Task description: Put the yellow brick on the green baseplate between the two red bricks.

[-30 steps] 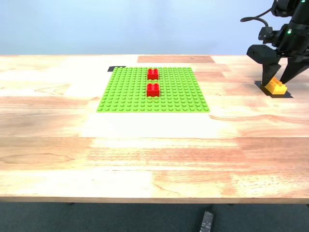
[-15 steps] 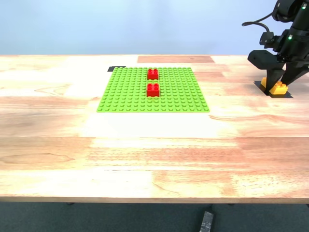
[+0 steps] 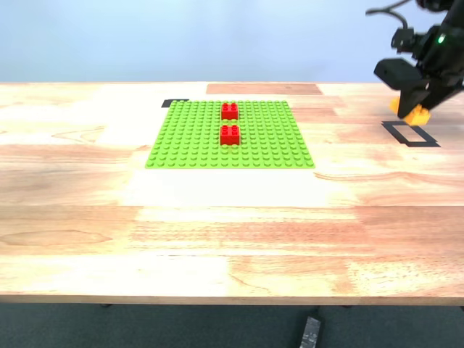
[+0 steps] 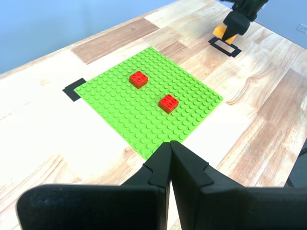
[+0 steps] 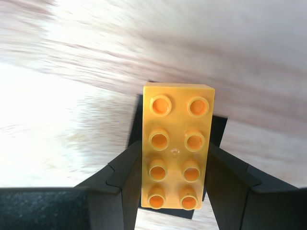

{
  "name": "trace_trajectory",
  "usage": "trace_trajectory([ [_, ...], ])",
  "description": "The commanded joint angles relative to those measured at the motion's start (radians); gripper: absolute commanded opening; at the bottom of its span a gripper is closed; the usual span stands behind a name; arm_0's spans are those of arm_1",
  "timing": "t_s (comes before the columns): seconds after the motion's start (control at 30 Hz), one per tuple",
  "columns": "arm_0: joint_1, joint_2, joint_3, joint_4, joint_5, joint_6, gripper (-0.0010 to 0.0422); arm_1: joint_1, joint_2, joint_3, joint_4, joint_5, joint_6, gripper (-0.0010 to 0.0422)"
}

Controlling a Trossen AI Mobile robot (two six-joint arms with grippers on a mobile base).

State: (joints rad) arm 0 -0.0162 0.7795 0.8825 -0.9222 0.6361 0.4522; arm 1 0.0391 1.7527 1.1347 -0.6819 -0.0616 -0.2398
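Note:
My second gripper [image 3: 415, 106] is shut on the yellow brick [image 3: 415, 112] and holds it in the air above a black tape outline [image 3: 410, 134] at the exterior view's right. In the second wrist view the yellow brick [image 5: 176, 151] sits stud-side up between the two black fingers [image 5: 125, 172]. The green baseplate [image 3: 230, 135] lies flat at the table's centre back. Two red bricks [image 3: 229, 111] [image 3: 230, 135] stand on it in a line with a gap between them. My first gripper [image 4: 170, 158] is shut, high above the table, looking down at the baseplate [image 4: 144, 108].
A black tape mark [image 3: 174, 103] shows at the baseplate's far corner on the exterior view's left. A darker wood patch [image 3: 264, 88] lies behind the baseplate. A black object [image 3: 309, 332] lies on the floor below the table's front edge.
My second gripper has closed on the yellow brick and lifted it off the black tape outline, which now lies bare on the table. The baseplate and red bricks have not moved.

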Motion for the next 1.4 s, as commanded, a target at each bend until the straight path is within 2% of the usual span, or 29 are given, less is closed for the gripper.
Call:
trace_trajectory([
  [0.03,0.0,-0.001,-0.002,0.012,0.0,-0.003,0.0,0.035,-0.068,0.001,-0.008,-0.042,-0.085,0.0058],
  [0.2,0.0,-0.008,-0.005,0.018,0.0,-0.003,0.0,0.132,-0.17,0.001,0.005,-0.127,-0.204,0.0058],
  [0.43,0.0,-0.017,0.002,0.017,0.0,-0.003,0.0,0.322,-0.238,0.002,0.01,-0.112,-0.37,0.0058],
  [0.6,0.0,-0.02,0.001,0.007,0.0,-0.003,0.0,0.425,-0.205,0.002,0.011,-0.103,-0.424,0.0058],
  [0.7,0.0,-0.022,0.001,0.002,0.0,-0.003,0.0,0.474,-0.16,0.022,0.002,-0.058,-0.439,0.0058],
  [0.9,0.0,-0.031,0.0,0.003,0.0,-0.003,0.0,0.542,-0.032,0.136,-0.019,-0.051,-0.494,0.0058],
  [1.07,0.0,-0.037,-0.001,0.001,0.0,-0.003,0.0,0.57,0.118,0.298,-0.071,-0.021,-0.512,0.0058],
  [1.23,0.0,-0.041,0.0,0.006,0.001,-0.003,0.0,0.584,0.263,0.454,-0.191,0.007,-0.598,0.0058],
  [1.4,0.0,-0.043,0.0,0.003,0.0,-0.003,0.0,0.611,0.369,0.555,-0.195,0.042,-0.661,0.0058],
])
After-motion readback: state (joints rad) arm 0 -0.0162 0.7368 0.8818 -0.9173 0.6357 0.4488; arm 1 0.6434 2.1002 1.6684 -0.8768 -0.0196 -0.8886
